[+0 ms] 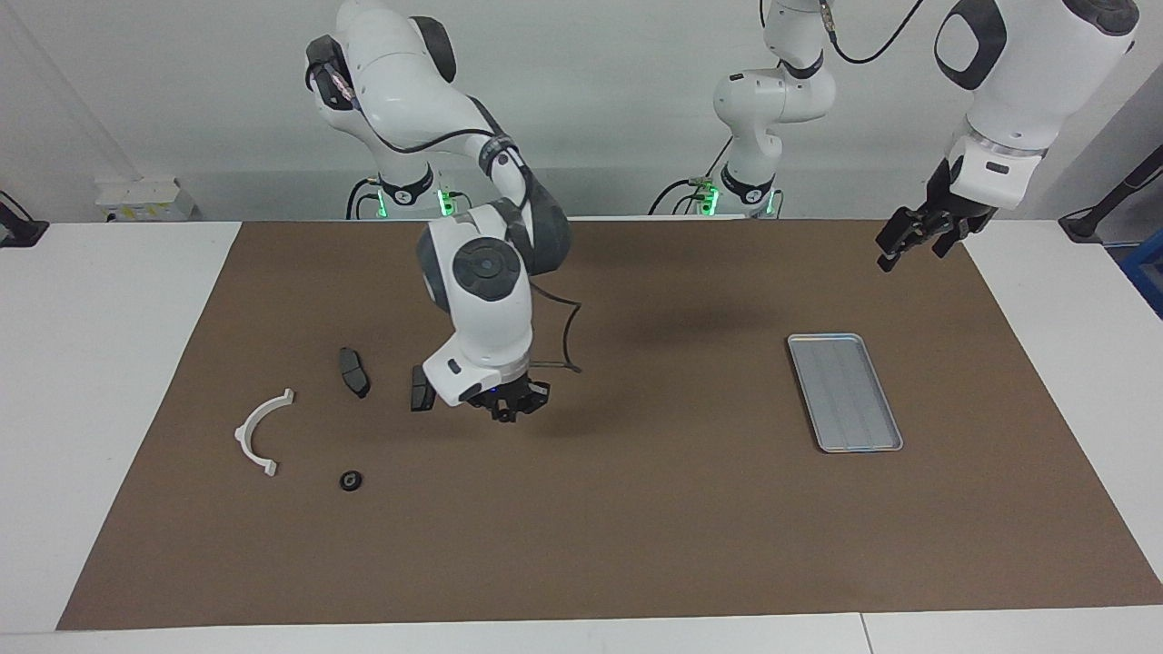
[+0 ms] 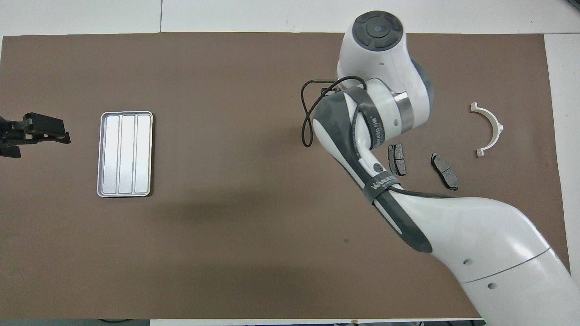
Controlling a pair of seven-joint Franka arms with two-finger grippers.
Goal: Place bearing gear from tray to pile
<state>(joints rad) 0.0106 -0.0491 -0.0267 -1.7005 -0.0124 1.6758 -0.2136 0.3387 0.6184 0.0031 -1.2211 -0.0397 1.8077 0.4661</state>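
The silver tray (image 1: 823, 338) (image 2: 126, 112) lies toward the left arm's end of the mat with nothing in it. The pile lies toward the right arm's end: a white half-ring bracket (image 1: 259, 434) (image 2: 489, 129) and two dark brake pads (image 1: 353, 371) (image 2: 445, 170). The small black bearing gear (image 1: 351, 480) rests on the mat beside the bracket, farther from the robots than the pads; the overhead view hides it under the right wrist. My right gripper (image 1: 502, 414) hangs shut low over the mat beside one pad (image 1: 422, 391), nothing visible in it. My left gripper (image 1: 899, 243) (image 2: 45, 131) waits open, raised near the tray.
A brown mat (image 1: 636, 527) covers the table, with white tabletop around it. The right arm's forearm and looping black cable (image 2: 310, 117) stretch over the pile's end of the mat in the overhead view.
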